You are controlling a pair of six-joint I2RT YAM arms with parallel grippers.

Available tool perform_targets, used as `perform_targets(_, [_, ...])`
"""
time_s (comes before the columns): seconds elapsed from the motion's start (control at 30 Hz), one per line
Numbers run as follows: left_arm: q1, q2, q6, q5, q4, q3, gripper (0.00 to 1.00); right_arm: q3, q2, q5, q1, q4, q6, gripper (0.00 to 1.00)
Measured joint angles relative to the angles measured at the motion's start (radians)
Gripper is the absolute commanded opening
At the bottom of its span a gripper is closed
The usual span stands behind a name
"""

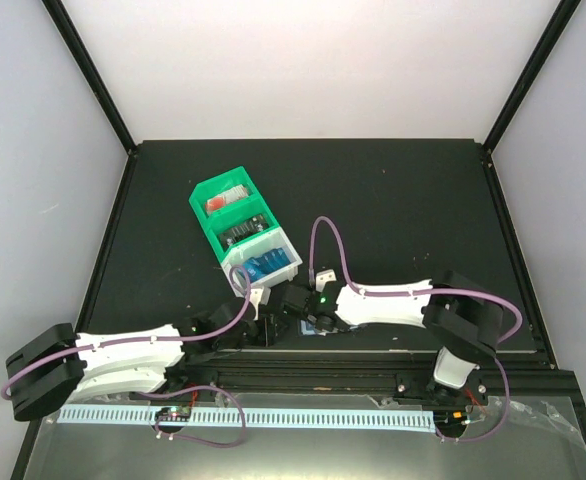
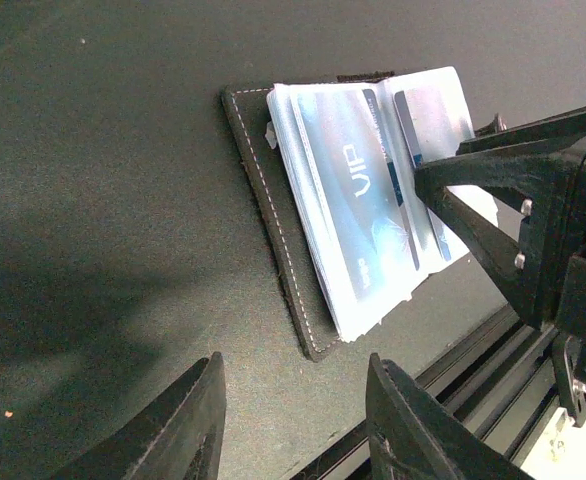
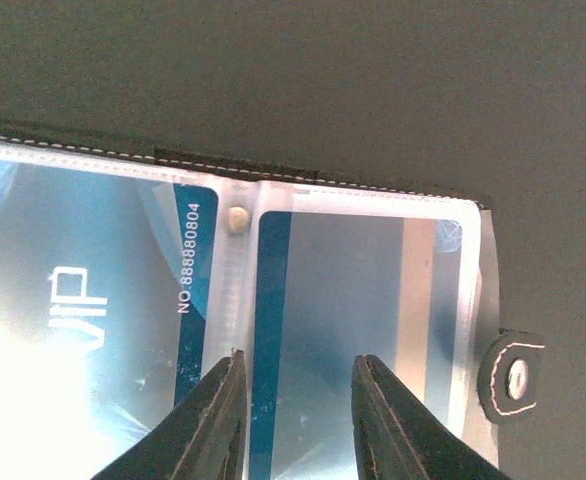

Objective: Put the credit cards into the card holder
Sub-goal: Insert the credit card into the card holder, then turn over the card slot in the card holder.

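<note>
The black card holder [image 2: 278, 235] lies open on the dark table, its clear sleeves facing up. A blue card printed VIP [image 2: 358, 190] sits in the left sleeve, and a second blue card [image 3: 363, 290] sits in the right sleeve. My right gripper [image 3: 298, 385] is open, with its fingertips just over the right sleeve and nothing between them. It also shows in the left wrist view [image 2: 513, 200]. My left gripper [image 2: 293, 400] is open and empty, just short of the holder's near corner. In the top view the holder [image 1: 320, 327] is mostly hidden under the two grippers.
A green bin [image 1: 235, 212] and an attached white bin holding blue cards [image 1: 266, 266] stand just beyond the grippers. The holder's strap clasp [image 3: 513, 375] sticks out at its right. A metal rail [image 2: 493, 380] runs along the table's near edge.
</note>
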Motion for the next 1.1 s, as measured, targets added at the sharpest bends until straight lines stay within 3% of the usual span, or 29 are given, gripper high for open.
perform_targets(0.2, [0.001, 0.002, 0.0, 0.018, 0.01, 0.0, 0.33, -0.015, -0.042, -0.05, 0.0, 0.046, -0.044, 0.4])
perform_targets(0.4, [0.001, 0.04, -0.002, 0.04, 0.051, 0.0, 0.33, -0.024, -0.096, -0.13, 0.0, 0.143, -0.079, 0.48])
perform_targets(0.67, [0.002, 0.087, -0.011, 0.058, 0.097, 0.001, 0.27, -0.011, -0.059, -0.172, 0.006, 0.184, -0.097, 0.55])
perform_targets(1.1, [0.008, 0.137, -0.021, 0.077, 0.154, 0.001, 0.26, 0.037, 0.027, -0.161, 0.028, 0.154, -0.092, 0.54])
